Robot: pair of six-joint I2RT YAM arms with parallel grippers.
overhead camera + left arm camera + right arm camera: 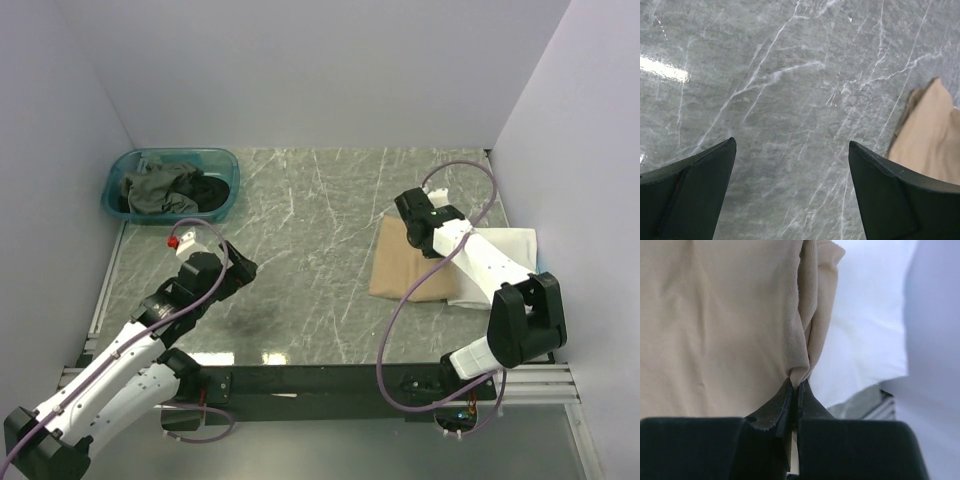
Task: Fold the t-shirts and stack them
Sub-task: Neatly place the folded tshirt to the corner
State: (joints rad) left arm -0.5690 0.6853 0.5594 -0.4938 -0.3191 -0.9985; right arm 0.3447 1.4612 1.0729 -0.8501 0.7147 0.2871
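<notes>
Right hand (pixel 796 386) tight on tan t-shirt (pixel 715 315) edge, plain only from its wrist; left hand (pixel 792 146) wide, empty.

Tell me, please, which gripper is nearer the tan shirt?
Right. The right gripper pinches an edge of the tan shirt; the left gripper hangs open over the table, off it.
</notes>
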